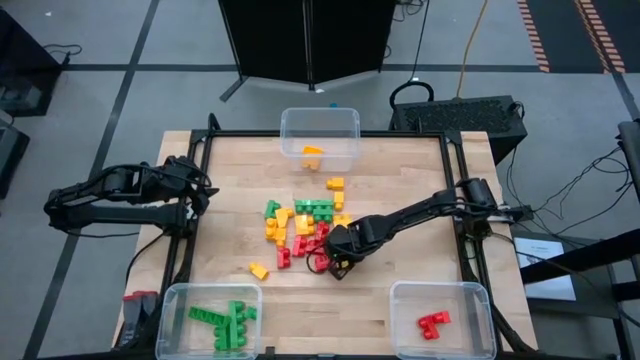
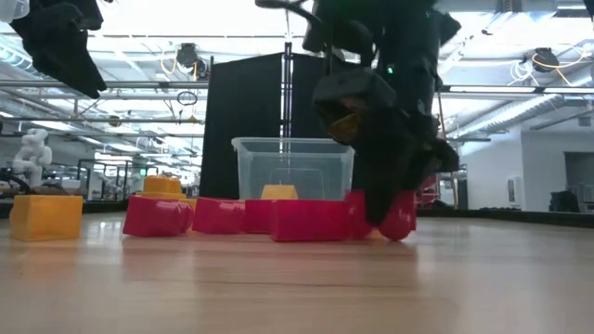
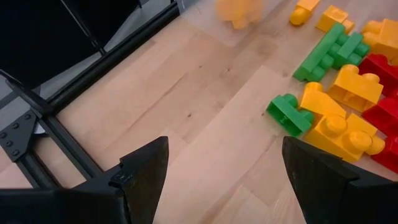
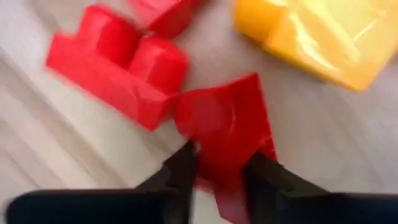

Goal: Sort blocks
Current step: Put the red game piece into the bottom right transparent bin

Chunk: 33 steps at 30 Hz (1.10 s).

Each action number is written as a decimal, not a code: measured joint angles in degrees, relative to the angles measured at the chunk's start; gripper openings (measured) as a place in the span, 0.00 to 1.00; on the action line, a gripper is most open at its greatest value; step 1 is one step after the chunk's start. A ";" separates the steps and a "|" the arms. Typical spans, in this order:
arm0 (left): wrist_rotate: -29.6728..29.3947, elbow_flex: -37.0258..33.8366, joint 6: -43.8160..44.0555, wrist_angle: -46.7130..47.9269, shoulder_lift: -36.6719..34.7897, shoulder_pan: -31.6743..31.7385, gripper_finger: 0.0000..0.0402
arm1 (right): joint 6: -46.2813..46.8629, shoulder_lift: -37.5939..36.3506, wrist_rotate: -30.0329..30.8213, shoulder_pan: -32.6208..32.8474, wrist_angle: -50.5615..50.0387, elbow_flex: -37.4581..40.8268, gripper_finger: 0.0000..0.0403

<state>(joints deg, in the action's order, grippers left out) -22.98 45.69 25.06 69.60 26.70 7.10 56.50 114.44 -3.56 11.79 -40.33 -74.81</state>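
The right pincer point(image 1: 331, 259) is reaching down at the near edge of the mixed pile of blocks point(image 1: 305, 222) in the middle of the wooden surface point(image 1: 400, 180), and its fingers point(image 4: 180, 171) are squeezing a red block point(image 4: 227, 127) between them, with the block sitting on the wood just beside another red block point(image 4: 112, 59) and near a yellow one point(image 4: 317, 34). The left pincer point(image 3: 221, 180) is hovering over the left side of the surface with its fingers standing wide apart, gripping nothing. Around the edges, one clear bin point(image 1: 320, 125) at the far side is holding a yellow piece, the near-left bin point(image 1: 168, 300) is holding green ones, and the near-right bin point(image 1: 480, 300) is holding red
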 joint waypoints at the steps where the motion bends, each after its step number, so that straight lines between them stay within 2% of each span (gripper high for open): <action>1: 0.01 0.00 -0.11 0.02 0.00 0.00 0.72 | -0.98 0.06 0.51 0.12 -1.81 -1.43 0.17; 12: 0.00 0.00 -0.48 0.17 0.00 0.01 0.72 | -9.19 0.43 6.61 0.00 -26.23 -20.62 0.02; 22: 0.00 0.00 -0.48 0.35 0.00 -0.01 0.72 | -10.59 0.32 6.61 2.95 -43.10 -39.79 0.01; 25: 0.00 0.00 -0.48 0.35 0.00 0.01 0.72 | -8.72 0.29 6.64 5.89 -49.46 -47.47 0.01; 27: 0.00 0.00 -0.48 0.35 0.00 -0.01 0.72 | -7.27 -0.24 6.64 8.66 -49.76 -51.30 0.01; 33: 0.00 0.00 -0.65 0.36 0.00 -0.01 0.72 | 5.36 -3.82 7.85 18.47 -49.77 -54.53 0.01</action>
<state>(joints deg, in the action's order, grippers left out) -22.98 45.69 24.41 69.96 26.70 7.09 61.86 110.62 4.29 30.26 -90.10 -129.34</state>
